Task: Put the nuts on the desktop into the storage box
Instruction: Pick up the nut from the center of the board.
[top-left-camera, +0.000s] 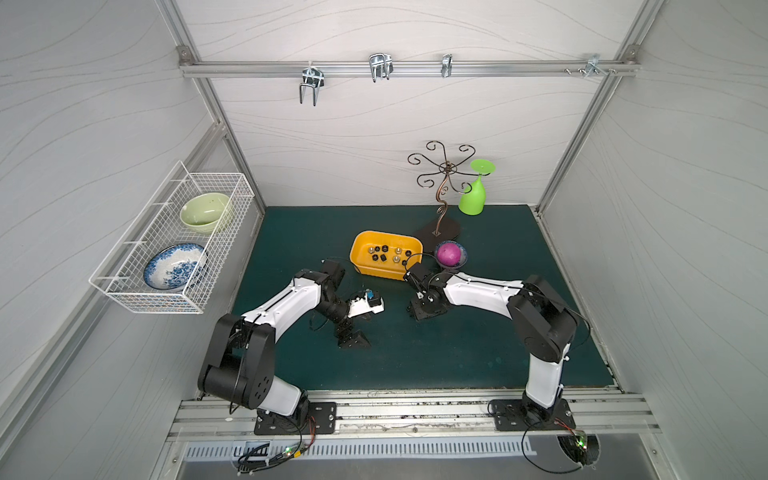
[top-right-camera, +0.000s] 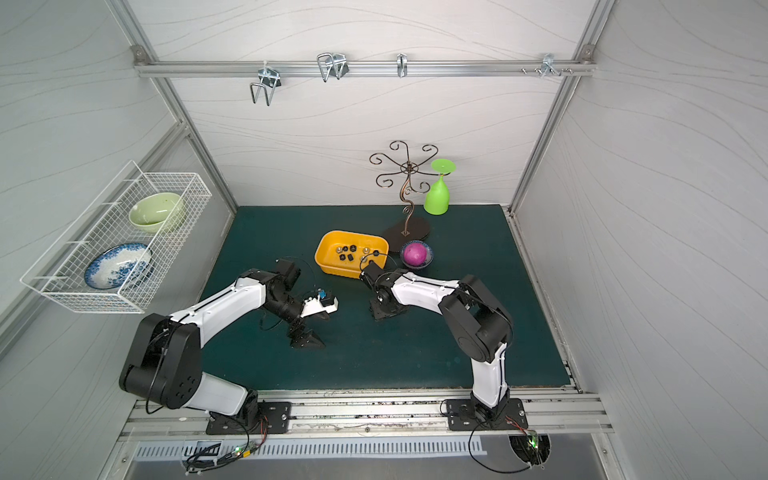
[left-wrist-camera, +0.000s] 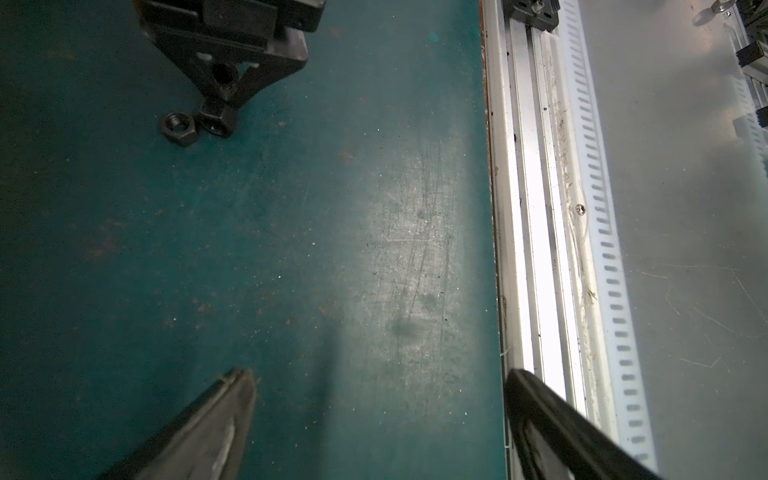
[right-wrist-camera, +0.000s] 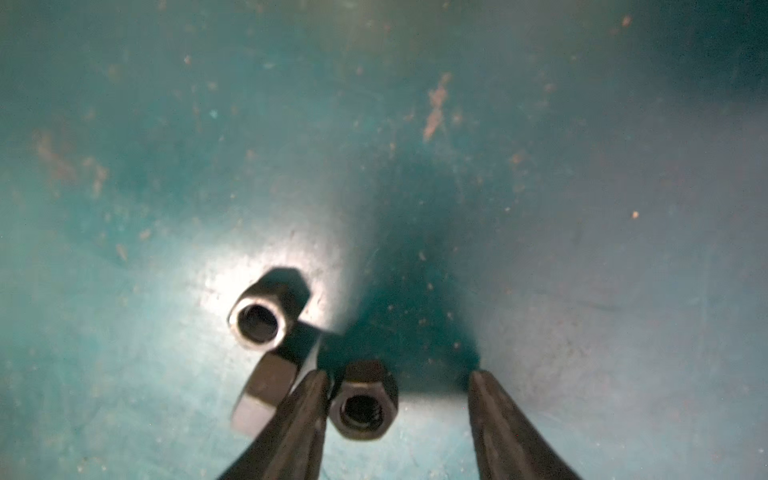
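Note:
Three black nuts lie close together on the teal desktop (top-left-camera: 457, 353) in the right wrist view. One nut (right-wrist-camera: 363, 401) sits between the jaws of my right gripper (right-wrist-camera: 397, 380), touching one finger (right-wrist-camera: 303, 411), with a clear gap to the other. The other two nuts (right-wrist-camera: 257, 320) (right-wrist-camera: 270, 390) lie just outside that finger. The right gripper (top-left-camera: 428, 309) points down in front of the yellow storage box (top-left-camera: 386, 272), which holds several nuts (top-left-camera: 382, 257). My left gripper (left-wrist-camera: 378, 374) hovers wide open with nothing in it, to the left (top-left-camera: 353, 336).
A small bowl with a pink ball (top-left-camera: 451, 254) stands right of the box. A metal cup stand (top-left-camera: 442, 183) and a green glass (top-left-camera: 473, 195) are behind it. A white wire basket (top-left-camera: 174, 249) hangs on the left wall. A grey rail (top-left-camera: 407, 411) borders the front.

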